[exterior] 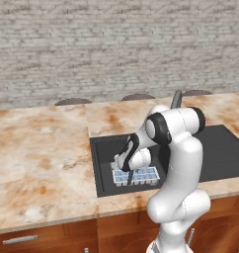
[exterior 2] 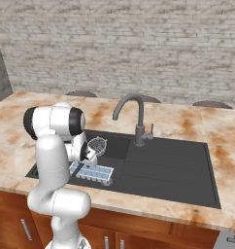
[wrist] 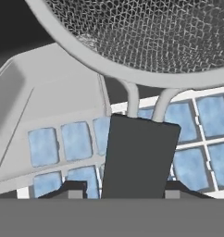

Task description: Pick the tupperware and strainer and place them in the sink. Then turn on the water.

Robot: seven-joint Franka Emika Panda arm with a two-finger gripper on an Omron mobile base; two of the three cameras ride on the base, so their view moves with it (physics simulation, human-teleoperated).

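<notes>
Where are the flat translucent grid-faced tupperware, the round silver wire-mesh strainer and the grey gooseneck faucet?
Tupperware (exterior 2: 96, 173), right base view, on its blue grid face.
Strainer (exterior 2: 97, 144), right base view, on the mesh bowl.
Faucet (exterior 2: 139, 115), right base view, on the upright neck.

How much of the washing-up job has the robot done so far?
Done: the flat grid-faced plastic tupperware lies in the matte black sink. In hand: the hand is low in the basin, with the silver mesh strainer's dark handle between its tips; whether it is gripped I cannot tell. Left: no water runs from the grey gooseneck faucet.
</notes>
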